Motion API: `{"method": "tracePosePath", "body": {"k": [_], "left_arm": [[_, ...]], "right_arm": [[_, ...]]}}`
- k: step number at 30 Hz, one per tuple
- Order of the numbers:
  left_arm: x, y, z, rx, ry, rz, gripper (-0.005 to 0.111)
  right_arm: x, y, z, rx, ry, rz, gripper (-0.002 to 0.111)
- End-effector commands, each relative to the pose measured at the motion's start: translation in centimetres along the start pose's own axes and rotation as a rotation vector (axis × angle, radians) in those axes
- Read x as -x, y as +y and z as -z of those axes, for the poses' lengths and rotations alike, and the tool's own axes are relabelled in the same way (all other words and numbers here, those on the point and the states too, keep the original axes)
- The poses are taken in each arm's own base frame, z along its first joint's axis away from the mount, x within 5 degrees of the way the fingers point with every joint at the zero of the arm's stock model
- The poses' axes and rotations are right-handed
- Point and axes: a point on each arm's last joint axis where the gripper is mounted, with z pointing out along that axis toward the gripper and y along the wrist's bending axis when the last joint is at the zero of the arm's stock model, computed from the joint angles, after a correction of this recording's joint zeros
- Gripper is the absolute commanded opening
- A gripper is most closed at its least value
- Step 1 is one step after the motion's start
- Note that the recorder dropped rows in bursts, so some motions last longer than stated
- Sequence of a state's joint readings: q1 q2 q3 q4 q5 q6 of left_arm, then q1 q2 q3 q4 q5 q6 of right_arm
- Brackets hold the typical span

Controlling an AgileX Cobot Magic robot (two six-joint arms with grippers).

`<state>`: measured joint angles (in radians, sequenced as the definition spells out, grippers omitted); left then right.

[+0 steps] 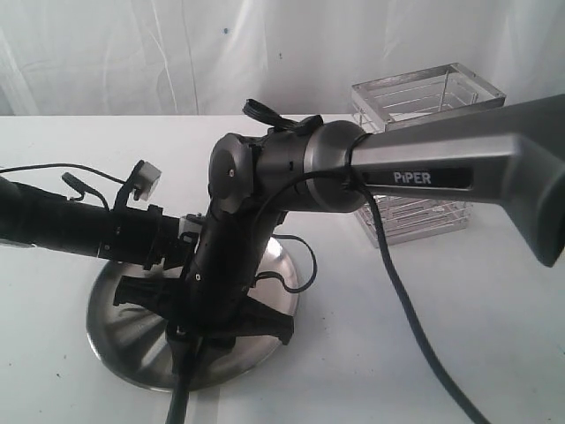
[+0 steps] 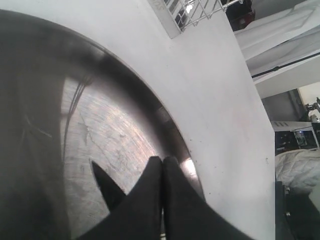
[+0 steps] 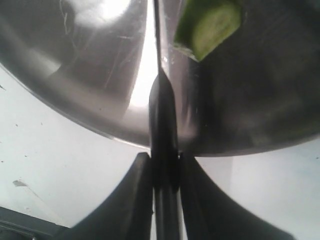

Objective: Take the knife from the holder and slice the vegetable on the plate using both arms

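The right gripper (image 3: 164, 156) is clamping the knife (image 3: 162, 110) by its handle, with the blade running edge-on straight out over the plate (image 3: 75, 80). The vegetable (image 3: 210, 25) is lying on the plate just beside the blade, showing a pale cut face, its far end cropped off. The left gripper (image 2: 162, 165) is hanging pinched shut over the plate's rim, nothing showing between its fingers. The right looks nearer. In the exterior view the arms are hiding vegetable and blade.

Left arm (image 1: 62, 221) and right arm (image 1: 459, 168) crowd the plate (image 1: 115, 318); holder (image 1: 424, 93) stands behind; front-right surface (image 1: 335, 362) seems free, bar a cable (image 1: 408, 314).
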<state>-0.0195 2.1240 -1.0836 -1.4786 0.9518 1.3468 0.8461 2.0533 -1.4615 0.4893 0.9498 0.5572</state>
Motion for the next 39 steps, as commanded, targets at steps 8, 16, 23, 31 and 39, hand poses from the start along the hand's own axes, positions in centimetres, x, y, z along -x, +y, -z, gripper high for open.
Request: {"method": "tracePosePath", "body": {"k": [8,16,23,31,39], "left_arm": [[-0.2,0.5,-0.1,0.073,0.031,-0.004,0.000],[-1.1,1.8,0.2,0.222,0.137,0.067,0.000],[-1.7,2.3,0.6,0.295,0.239,0.134,0.000],[-2.1,2.3,0.7,0.314,0.286,0.168,0.000],[-2.8,2.1,0.9,0.311,0.352,0.257,0.000]], "right_arm": [[0.3,-0.1,0.3,0.009,-0.013,0.005,0.000],[0.2,0.0,0.3,0.013,-0.001,-0.001,0.000],[-0.3,-0.2,0.3,-0.011,0.054,-0.003,0.000],[-1.1,0.1,0.7,0.016,0.124,0.015,0.000],[-1.8,0.4,-2.4,-0.021,0.162,0.042,0.000]]}}
